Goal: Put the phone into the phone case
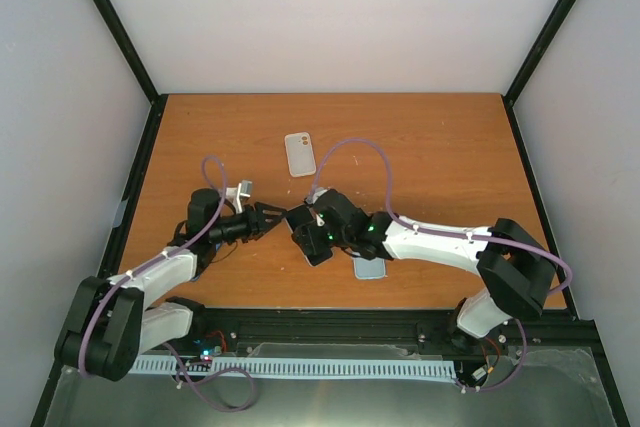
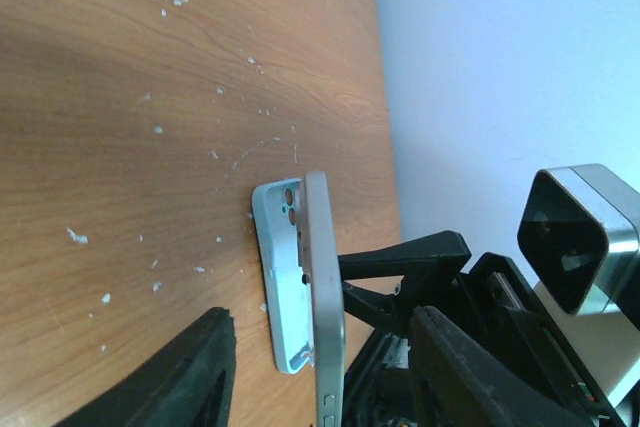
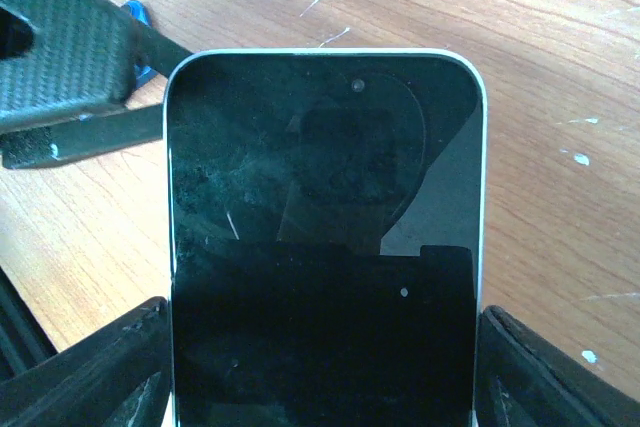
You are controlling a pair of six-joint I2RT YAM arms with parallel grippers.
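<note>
Glossy phone (image 3: 320,247), matt plastic phone case (image 2: 278,282), scuffed wooden table (image 1: 430,147)

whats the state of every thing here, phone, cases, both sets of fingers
phone: screen dark, gripped by its two long sides
blue case: lying flat, unheld
white case: lying flat, unheld, away from both arms
left fingers: open, one on each side of the phone's edge, gap showing
right fingers: shut on the phone
</note>
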